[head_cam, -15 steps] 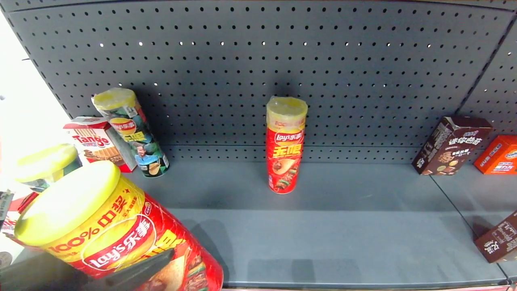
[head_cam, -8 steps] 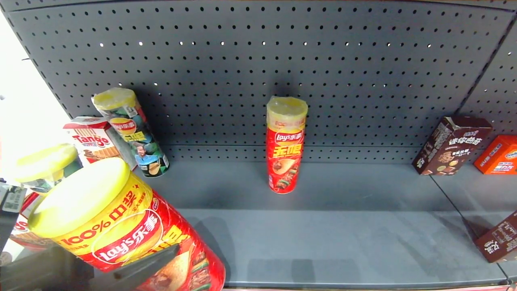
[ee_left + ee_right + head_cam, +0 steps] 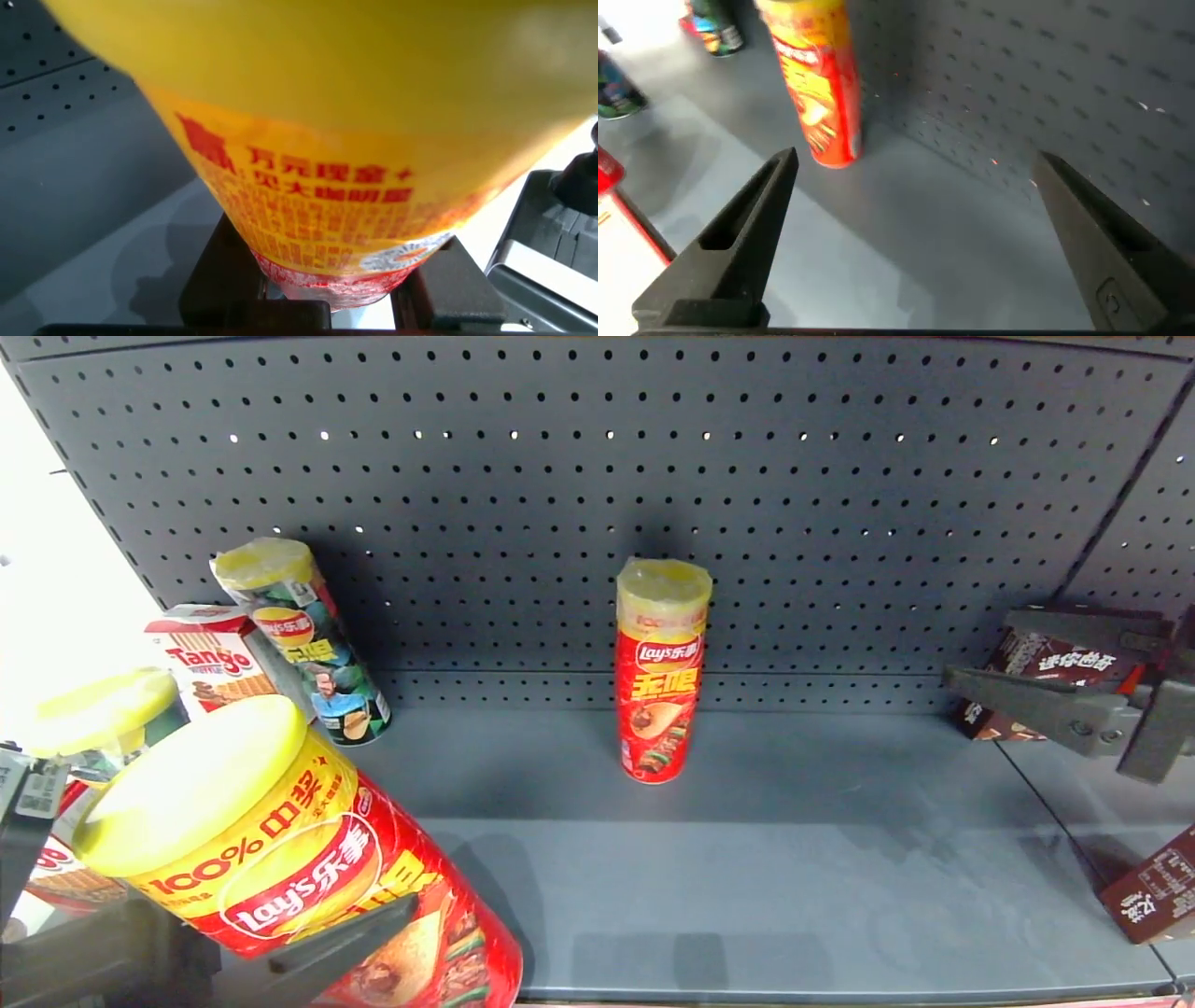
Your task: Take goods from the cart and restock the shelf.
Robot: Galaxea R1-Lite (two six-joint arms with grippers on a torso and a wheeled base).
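Shelf point(image 3: 794, 859) is grey, pegboard point(image 3: 560, 476) behind; left gripper point(image 3: 336, 294) clamps a red can point(image 3: 271, 840); right gripper point(image 3: 915, 168) gapes wide, holding nothing.

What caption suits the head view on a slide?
Left fingers grip a red chip can at the shelf; right fingers spread open.

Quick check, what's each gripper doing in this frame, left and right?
Left gripper: shut on the red can.
Right gripper: open, holding nothing.
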